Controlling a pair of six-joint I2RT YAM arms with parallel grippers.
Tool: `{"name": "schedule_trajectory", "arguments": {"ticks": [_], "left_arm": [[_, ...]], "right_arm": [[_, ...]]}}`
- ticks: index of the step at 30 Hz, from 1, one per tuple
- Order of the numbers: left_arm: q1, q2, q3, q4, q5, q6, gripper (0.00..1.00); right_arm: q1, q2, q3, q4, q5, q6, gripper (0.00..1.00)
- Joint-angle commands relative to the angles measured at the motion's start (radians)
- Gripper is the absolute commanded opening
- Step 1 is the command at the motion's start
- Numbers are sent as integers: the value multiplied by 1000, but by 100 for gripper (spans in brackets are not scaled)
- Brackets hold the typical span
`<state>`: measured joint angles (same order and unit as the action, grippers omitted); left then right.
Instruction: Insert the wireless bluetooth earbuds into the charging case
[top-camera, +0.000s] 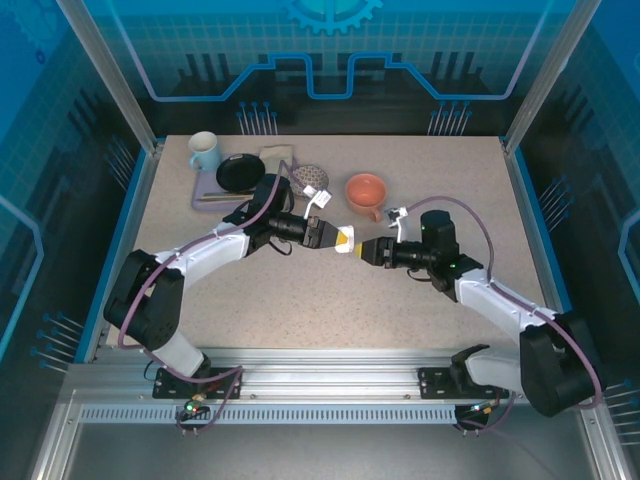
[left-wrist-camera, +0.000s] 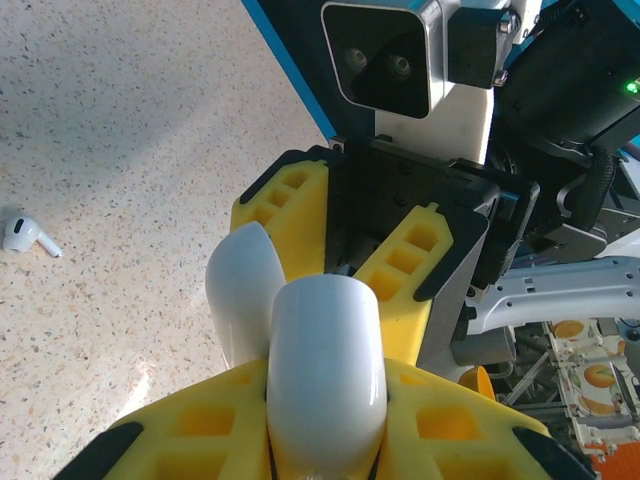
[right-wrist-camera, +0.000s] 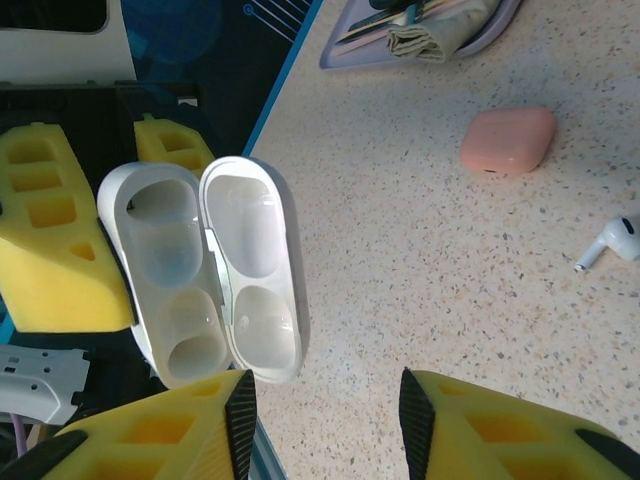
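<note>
The left fingers (left-wrist-camera: 190, 430) pinch one white charging case (right-wrist-camera: 250, 260) by its base, its lid swung open and its two sockets empty. The right fingers (right-wrist-camera: 500, 420) stand spread just beside it, gripping nothing. One white earbud (right-wrist-camera: 610, 243) lies on the table (right-wrist-camera: 420, 300), apart from the held case and near one closed pink case (right-wrist-camera: 507, 140).
</note>
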<state>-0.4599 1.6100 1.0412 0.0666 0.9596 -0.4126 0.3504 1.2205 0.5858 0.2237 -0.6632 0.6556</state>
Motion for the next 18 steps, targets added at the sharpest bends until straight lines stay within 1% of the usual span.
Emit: {"name": "schedule_trajectory", "arguments": {"ticks": [1, 8, 12, 14, 18], "left_arm": [[7, 10, 34, 29, 37, -4, 0], [6, 13, 30, 34, 42, -7, 0], [6, 11, 32, 42, 45, -13, 0], [5, 13, 34, 45, 50, -15, 0], [3, 11, 36, 53, 49, -22, 0]], "right_arm": [[19, 22, 39, 55, -15, 12, 44], [28, 61, 60, 89, -6, 22, 41], [42, 88, 78, 96, -5, 22, 38], [46, 101, 84, 101, -4, 24, 35], [50, 117, 96, 106, -5, 26, 26]]}}
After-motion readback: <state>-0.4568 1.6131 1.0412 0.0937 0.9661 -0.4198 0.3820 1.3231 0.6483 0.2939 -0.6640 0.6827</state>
